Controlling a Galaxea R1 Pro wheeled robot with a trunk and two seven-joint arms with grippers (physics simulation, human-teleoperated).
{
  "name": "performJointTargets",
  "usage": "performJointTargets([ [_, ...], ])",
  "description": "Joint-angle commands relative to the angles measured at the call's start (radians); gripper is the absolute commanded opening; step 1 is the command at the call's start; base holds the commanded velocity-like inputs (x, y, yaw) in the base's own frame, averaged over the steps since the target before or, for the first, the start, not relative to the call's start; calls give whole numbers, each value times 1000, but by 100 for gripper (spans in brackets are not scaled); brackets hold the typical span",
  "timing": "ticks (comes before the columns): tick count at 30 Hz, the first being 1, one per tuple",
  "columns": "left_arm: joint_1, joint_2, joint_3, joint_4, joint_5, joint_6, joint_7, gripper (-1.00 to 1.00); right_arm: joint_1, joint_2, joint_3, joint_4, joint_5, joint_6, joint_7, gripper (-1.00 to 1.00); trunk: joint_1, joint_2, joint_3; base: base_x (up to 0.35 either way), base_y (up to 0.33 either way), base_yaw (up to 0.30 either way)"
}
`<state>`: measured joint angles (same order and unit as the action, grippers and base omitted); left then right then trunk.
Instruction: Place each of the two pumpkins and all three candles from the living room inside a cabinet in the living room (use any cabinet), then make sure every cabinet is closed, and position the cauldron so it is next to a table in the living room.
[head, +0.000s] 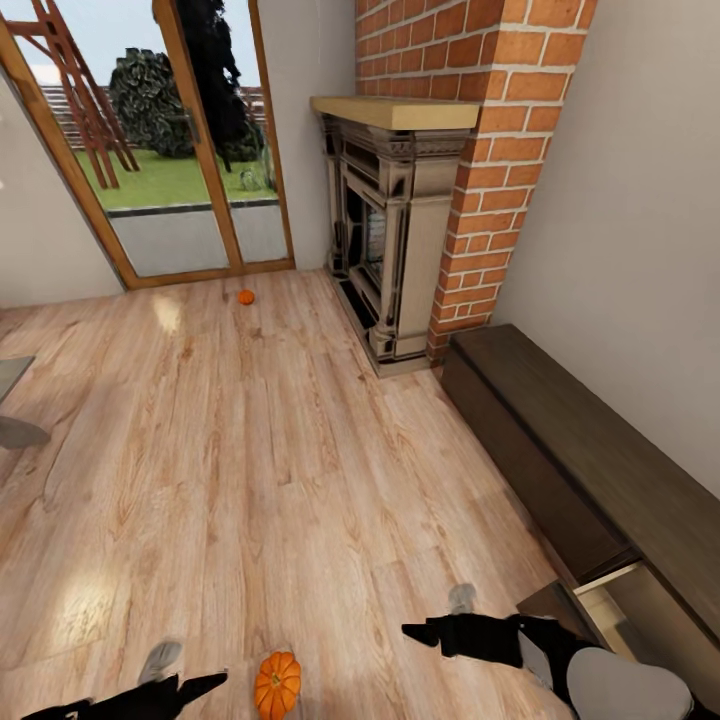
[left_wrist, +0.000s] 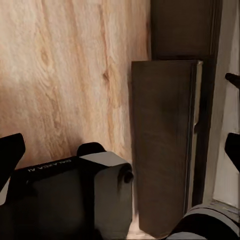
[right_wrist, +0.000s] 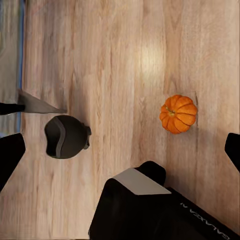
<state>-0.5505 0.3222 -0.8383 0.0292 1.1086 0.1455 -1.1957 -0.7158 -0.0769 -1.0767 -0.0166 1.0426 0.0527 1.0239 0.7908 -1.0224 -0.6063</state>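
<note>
Both hands gape empty; near pumpkin (head: 277, 684) between them, far pumpkin (head: 245, 296) before fireplace (head: 392, 240).

- Floor (head: 250, 450): pale wood planks, satin sheen.
- Chimney (head: 500, 150): rough red brick.
- Cabinet (head: 570, 440): dark matt wood.
- Pumpkin (head: 277, 684): smooth, ribbed orange skin.
- Cauldron (right_wrist: 65, 136): matt black.

Orange ribbed pumpkin (head: 277, 684) with dark stem on pale wood-grain floor (head: 250, 480); second orange pumpkin (head: 246, 296) farther off. Dark-brown cabinet (head: 590, 450), pale beige drawer inside (head: 650, 610). Red-orange brick chimney (head: 480, 150), beige-grey stone fireplace (head: 390, 230). Black cauldron (right_wrist: 66, 136) with grey sheen. Black end effector (head: 425, 632).
</note>
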Motion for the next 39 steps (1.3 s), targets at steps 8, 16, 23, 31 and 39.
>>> performJointTargets([
  [8,1,6,-26,16,2,-120,-20,100,-12,0,5,-2,-69,40,60,100,0,0,0,0,0,0],
  [16,1,6,-27,19,3,-131,-112,100,-13,1,6,-2,-72,42,62,100,0,0,0,0,0,0],
  [23,1,6,-28,20,4,-133,-131,100,-13,1,7,-2,-72,41,62,100,27,-49,-22,0,0,0],
  [31,1,6,-27,20,4,-133,-131,100,-13,2,7,-1,-72,41,62,100,58,-105,-47,0,0,0],
  [39,1,7,-27,21,4,-131,-131,100,-13,2,9,-1,-70,41,62,100,88,-161,-72,0,0,0],
])
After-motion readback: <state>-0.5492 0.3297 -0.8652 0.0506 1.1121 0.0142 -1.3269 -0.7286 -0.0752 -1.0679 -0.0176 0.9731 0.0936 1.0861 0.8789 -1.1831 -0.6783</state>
